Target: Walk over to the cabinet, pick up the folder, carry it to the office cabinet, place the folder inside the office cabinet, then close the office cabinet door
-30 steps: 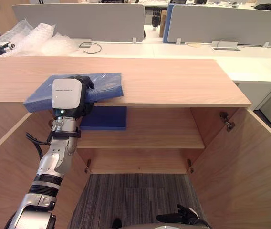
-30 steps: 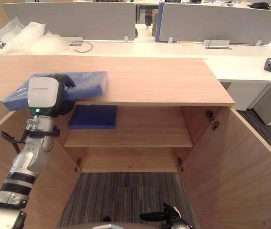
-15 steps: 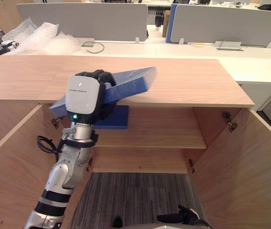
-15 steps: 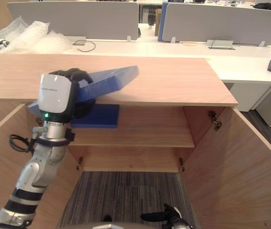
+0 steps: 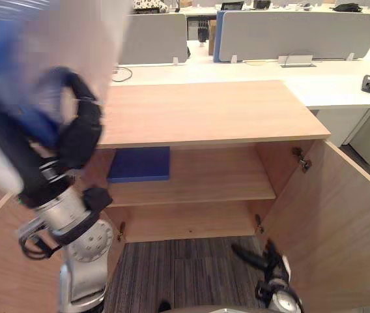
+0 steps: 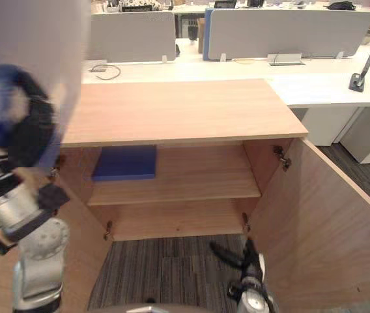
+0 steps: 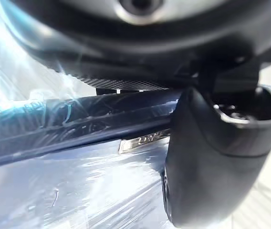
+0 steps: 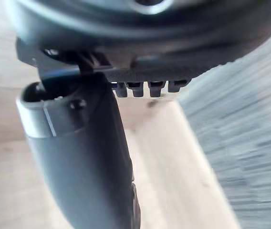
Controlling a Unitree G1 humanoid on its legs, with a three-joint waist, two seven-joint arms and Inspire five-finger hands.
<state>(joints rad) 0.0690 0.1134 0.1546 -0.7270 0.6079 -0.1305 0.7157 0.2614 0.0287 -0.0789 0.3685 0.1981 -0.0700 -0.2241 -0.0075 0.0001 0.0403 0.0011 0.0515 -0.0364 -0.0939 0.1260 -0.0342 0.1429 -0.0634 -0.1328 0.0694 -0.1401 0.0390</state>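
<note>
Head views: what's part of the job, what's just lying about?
Job: blue folder pinched in left hand; open wooden cabinet; its right door.
Lying about: dark blue pad on the shelf; grey desk dividers; cable on white desk.

office cabinet shelf (image 5: pixel 204 186) | flat dark blue folder (image 5: pixel 139 164) lies at its left end

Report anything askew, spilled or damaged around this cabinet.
Nothing stands out. The left hand grips the film-wrapped blue folder; a darker folder lies flat on the cabinet's upper shelf; the right door stands open. The right hand hangs low, open.
</note>
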